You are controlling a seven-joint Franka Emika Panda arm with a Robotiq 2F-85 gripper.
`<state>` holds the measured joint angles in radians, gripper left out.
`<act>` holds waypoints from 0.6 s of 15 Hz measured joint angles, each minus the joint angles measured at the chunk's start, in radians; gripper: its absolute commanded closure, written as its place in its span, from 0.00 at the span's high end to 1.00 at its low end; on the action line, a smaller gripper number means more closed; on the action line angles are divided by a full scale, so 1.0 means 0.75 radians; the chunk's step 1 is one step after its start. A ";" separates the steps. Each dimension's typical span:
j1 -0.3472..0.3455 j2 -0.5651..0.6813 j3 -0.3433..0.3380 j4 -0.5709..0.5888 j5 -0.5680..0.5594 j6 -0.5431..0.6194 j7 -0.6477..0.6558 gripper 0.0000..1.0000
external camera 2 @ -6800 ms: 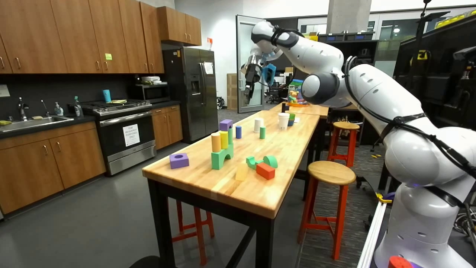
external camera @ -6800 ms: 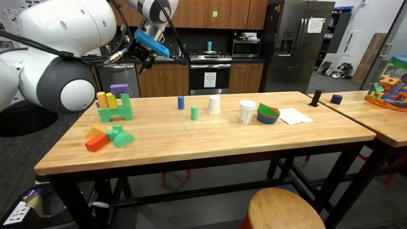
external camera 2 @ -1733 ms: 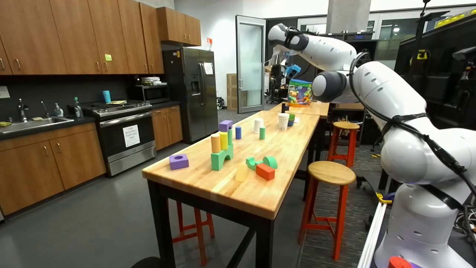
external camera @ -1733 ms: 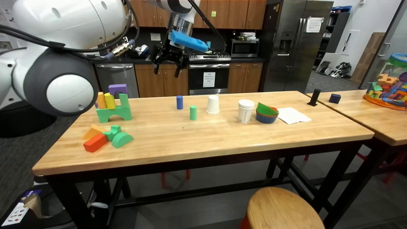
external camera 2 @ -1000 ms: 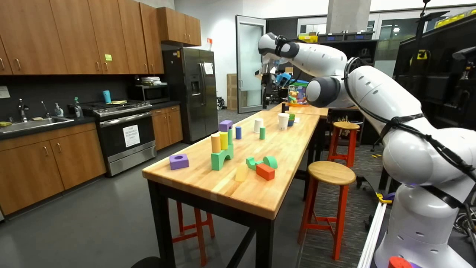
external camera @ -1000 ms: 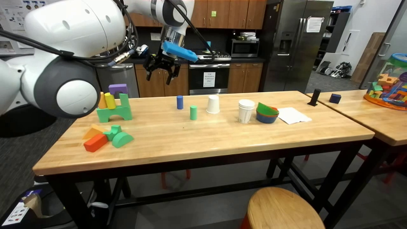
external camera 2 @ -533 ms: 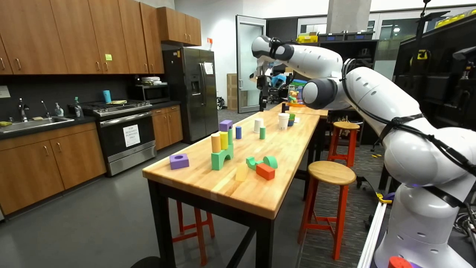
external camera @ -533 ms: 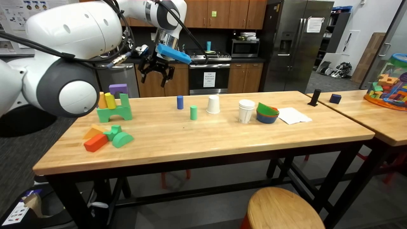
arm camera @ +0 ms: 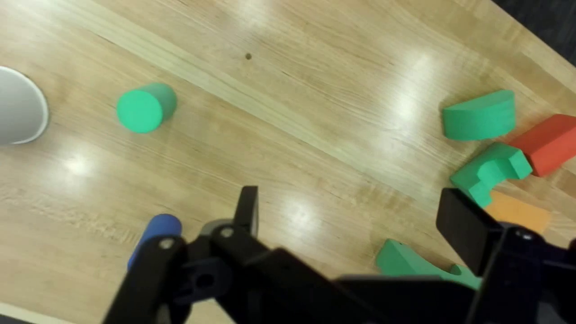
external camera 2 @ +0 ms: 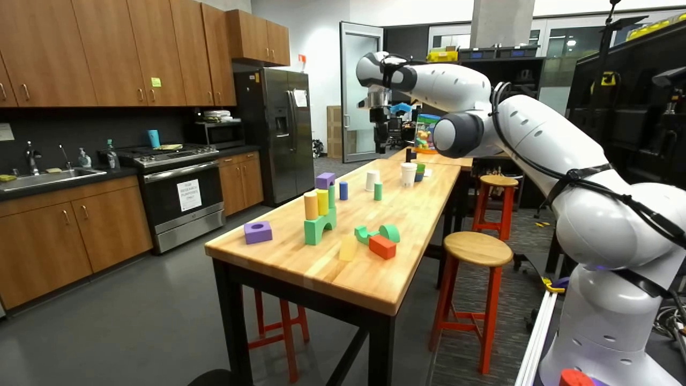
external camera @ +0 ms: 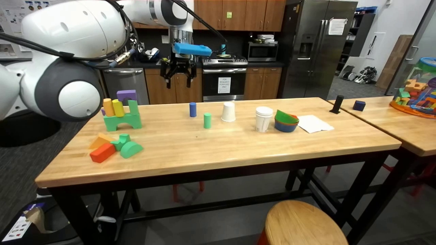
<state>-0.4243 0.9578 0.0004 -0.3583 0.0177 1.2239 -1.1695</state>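
My gripper (external camera: 178, 84) hangs in the air above the wooden table (external camera: 238, 149), pointing straight down in both exterior views. Its black fingers stand wide apart in the wrist view, with only tabletop and part of a green arch block (arm camera: 402, 261) seen below and between them. A blue cylinder (external camera: 193, 109) stands upright, partly hidden behind the left finger in the wrist view. Close by are a green cylinder (external camera: 207, 120) and an upturned white cup (external camera: 228, 112). On the arch block rest an orange cylinder (external camera 2: 311, 206), a yellow cylinder (external camera 2: 322, 202) and a green block, with a purple arch (external camera 2: 325, 180) on top.
A red block (external camera: 103, 152), a green half-round (external camera: 131, 149) and an orange wedge (external camera: 100, 140) lie near the table's end. Stacked white cups (external camera: 263, 119), nested bowls (external camera: 286, 124) and a paper sheet (external camera: 315, 123) sit farther along. A purple block (external camera 2: 258, 232) lies near a corner.
My gripper has turned from a tilt to pointing straight down over the last second, shifting a little sideways. Its fingers stay apart. The blocks and cups have not moved.
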 measured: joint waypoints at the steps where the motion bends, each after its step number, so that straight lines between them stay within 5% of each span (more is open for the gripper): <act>1: 0.022 0.000 -0.021 -0.001 -0.041 0.036 -0.014 1.00; 9: 0.112 0.007 -0.110 -0.011 -0.185 0.143 -0.079 1.00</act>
<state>-0.3400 0.9629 -0.0825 -0.3666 -0.1208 1.3310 -1.2285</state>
